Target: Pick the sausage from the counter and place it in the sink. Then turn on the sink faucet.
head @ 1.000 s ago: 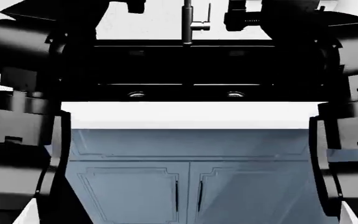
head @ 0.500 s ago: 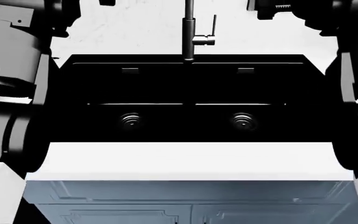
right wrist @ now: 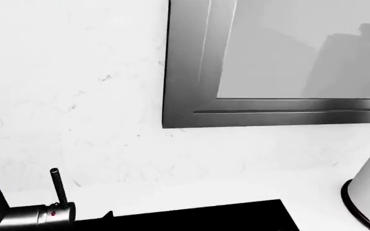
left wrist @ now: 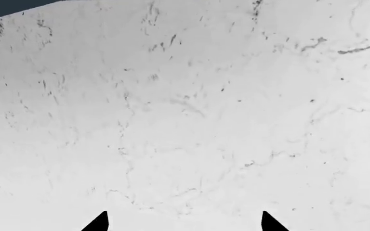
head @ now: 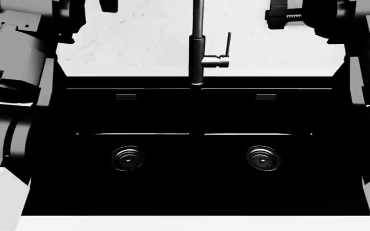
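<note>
1. The sink (head: 198, 192) fills the head view: 2 black basins, a central divider, 2 ringed drains. Both basins show nothing but their drains.
2. The sink faucet (head: 198, 53) stands at the rear centre, its thin lever handle (head: 227, 43) upright.
3. The sausage appears in no view; its position relative to either gripper cannot be told.
4. Left gripper (left wrist: 183, 222): 2 dark fingertips (left wrist: 98, 222) stand well apart over bare speckled white surface, holding nothing.
5. Right gripper: a dark fingertip shows at the bottom edge of its view; state cannot be told. Its wrist camera faces the wall, a grey window frame (right wrist: 191, 72) and the faucet lever below.
6. The counter (head: 191, 224) shows as a white strip at the sink's near edge.
</note>
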Available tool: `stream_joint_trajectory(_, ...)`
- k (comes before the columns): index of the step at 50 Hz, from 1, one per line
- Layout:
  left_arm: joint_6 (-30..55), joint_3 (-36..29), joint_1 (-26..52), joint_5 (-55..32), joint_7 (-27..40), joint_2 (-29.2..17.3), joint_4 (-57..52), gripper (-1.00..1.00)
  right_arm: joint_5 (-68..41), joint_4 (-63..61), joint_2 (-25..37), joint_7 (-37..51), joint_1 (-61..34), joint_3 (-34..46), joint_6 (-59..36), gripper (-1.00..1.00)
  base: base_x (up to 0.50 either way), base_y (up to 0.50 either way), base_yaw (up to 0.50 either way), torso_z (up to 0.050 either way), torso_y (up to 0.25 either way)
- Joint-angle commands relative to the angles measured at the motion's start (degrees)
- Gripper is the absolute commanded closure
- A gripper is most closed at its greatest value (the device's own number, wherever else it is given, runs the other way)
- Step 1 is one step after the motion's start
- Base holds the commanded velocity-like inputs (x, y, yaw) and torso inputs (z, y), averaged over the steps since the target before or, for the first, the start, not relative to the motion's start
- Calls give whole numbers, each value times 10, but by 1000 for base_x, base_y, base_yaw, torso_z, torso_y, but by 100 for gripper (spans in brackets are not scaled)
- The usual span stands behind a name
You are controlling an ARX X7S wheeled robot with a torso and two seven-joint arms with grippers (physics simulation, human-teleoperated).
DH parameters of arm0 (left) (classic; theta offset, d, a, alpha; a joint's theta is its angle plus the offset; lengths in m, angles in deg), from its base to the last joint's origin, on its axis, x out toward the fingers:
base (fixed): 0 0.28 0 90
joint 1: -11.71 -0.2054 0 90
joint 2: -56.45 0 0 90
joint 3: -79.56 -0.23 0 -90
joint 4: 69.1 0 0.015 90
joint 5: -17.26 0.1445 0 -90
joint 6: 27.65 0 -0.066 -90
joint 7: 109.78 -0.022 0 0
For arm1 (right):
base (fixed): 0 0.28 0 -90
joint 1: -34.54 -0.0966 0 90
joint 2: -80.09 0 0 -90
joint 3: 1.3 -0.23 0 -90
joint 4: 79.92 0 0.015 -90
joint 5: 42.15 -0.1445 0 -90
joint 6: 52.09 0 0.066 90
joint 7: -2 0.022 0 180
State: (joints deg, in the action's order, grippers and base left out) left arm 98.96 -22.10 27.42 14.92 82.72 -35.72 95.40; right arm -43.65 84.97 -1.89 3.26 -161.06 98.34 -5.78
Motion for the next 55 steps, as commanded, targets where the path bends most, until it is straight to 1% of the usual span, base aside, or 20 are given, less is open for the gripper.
stream_joint_trajectory(1, -2, 12, -2, 19, -5, 14, 5, -100, 15, 1, -10, -17, 8, -18, 3, -100, 500, 0, 0, 0, 0)
stream_joint_trajectory(17, -5, 10, -10, 22, -5, 8, 5, -100, 14, 1, -11, -13, 15, -18, 9, -100, 500, 0, 0, 0, 0)
stream_joint_trajectory(19, -5, 6, -6, 23, -12, 6, 5, -100, 15, 1, -9, -9, 16, -19, 7, -100, 0, 0, 0, 0, 0)
stream_joint_trajectory(21, 13, -17, 3, 32, -56, 1, 5, -100, 15, 1, -9, -9, 14, -19, 4, -100, 0, 0, 0, 0, 0)
stream_joint_trajectory(24, 77, -74, 26, 52, -124, -18, 5, -100, 15, 1, -7, -14, 18, -17, 5, -100, 0, 0, 0, 0, 0)
stream_joint_trajectory(25, 60, -89, 31, 58, -127, -25, 5, -100, 15, 1, -7, -15, 19, -17, 5, -100, 0, 0, 0, 0, 0)
stream_joint_trajectory(26, 71, -116, 40, 69, -149, -34, 5, -100, 15, 1, -7, -15, 21, -16, 5, -100, 0, 0, 0, 0, 0)
stream_joint_trajectory(27, 60, -146, 53, 83, -176, -45, 5, -100, 15, 1, -8, -16, 22, -15, 5, -100, 0, 0, 0, 0, 0)
stream_joint_trajectory(29, 108, -177, 88, 88, -260, -65, 4, -100, 16, 1, -11, -21, 25, -13, 8, -100, 0, 0, 0, 0, 0)
stream_joint_trajectory(31, 144, -207, 106, 100, -323, -87, -11, -100, 14, 1, -13, -22, 27, -13, 9, -100, 0, 0, 0, 0, 0)
stream_joint_trajectory(32, 184, -216, 88, 108, -344, -116, -90, -100, 15, 1, -14, -24, 30, -11, 9, -100, 0, 0, 0, 0, 0)
stream_joint_trajectory(34, 266, -239, 64, 120, -385, -152, -192, -100, 15, 1, -14, -25, 33, -11, 10, -100, 0, 0, 0, 0, 0)
stream_joint_trajectory(35, 315, -255, 63, 125, -412, -168, -228, -100, 15, 1, -13, -24, 36, -11, 10, -100, 0, 0, 0, 0, 0)
stream_joint_trajectory(38, 390, -310, 51, 134, -476, -206, -310, -100, 16, 1, -13, -22, 40, -10, 10, -100, 0, 0, 0, 0, 0)
stream_joint_trajectory(40, 443, -342, 35, 132, -522, -243, -394, -100, 16, 1, -12, -21, 39, -8, 8, -100, 0, 0, 0, 0, 0)
stream_joint_trajectory(46, 507, -383, 15, 131, -572, -321, -520, -100, 16, 1, -12, -19, 45, -7, 10, -100, 0, 0, 0, 0, 0)
stream_joint_trajectory(50, 530, -418, 8, 136, -597, -360, -554, -100, 17, 1, -14, -20, 47, -3, 9, -100, 0, 0, 0, 0, 0)
stream_joint_trajectory(51, 533, -418, 3, 159, -616, -363, -545, -100, 17, 1, -14, -19, 48, -1, 9, -100, 0, 0, 0, 0, 0)
stream_joint_trajectory(52, 534, -417, -6, 192, -661, -369, -552, -100, 17, 1, -14, -19, 49, -1, 10, -100, 0, 0, 0, 0, 0)
stream_joint_trajectory(55, 533, -388, -35, 340, -782, -368, -545, -100, 17, 1, -14, -18, 54, 2, 11, -100, 0, 0, 0, 0, 0)
